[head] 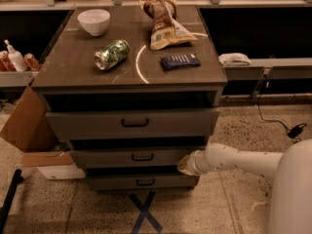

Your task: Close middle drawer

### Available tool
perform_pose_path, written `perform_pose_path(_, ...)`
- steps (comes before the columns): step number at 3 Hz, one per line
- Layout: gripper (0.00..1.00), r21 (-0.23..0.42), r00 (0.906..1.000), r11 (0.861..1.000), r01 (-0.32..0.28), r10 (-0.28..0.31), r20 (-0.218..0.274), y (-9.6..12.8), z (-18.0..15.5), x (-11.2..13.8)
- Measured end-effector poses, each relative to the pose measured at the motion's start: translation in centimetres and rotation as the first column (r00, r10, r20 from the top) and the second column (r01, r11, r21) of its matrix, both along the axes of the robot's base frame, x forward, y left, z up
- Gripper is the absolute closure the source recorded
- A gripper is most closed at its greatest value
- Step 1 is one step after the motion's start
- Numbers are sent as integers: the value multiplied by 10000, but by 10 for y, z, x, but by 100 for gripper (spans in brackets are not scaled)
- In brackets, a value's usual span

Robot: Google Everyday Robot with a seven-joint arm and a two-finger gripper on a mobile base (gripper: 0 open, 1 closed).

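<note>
The middle drawer (112, 158) is a low grey-brown wood-grain front with a small dark bar handle (142, 157), second of three in the cabinet. It stands shut, level with the top and bottom drawers' fronts. My gripper (184, 164) is at the end of the white arm (234, 161) that comes in from the right. It is against the right end of the middle drawer's front.
The top drawer (134, 123) is shut; the bottom drawer (141, 182) sits lowest. On the cabinet top are a white bowl (93, 21), a green can (111, 54), a chip bag (165, 23) and a dark bar (180, 61). A cardboard box (27, 126) stands at the left. A blue tape X (144, 211) marks the floor.
</note>
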State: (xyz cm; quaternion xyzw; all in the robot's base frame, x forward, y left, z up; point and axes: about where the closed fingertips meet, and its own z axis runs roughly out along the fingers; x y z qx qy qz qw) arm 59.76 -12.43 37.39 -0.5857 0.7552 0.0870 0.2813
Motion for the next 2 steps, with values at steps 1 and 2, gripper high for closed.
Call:
perform_pose_path(1, 100, -65, 9977, 9977, -676, 676, 61, 2, 9, -31)
perform_pose_path(2, 100, -60, 9893, 9894, -1450, 1451, 125, 6, 19, -60)
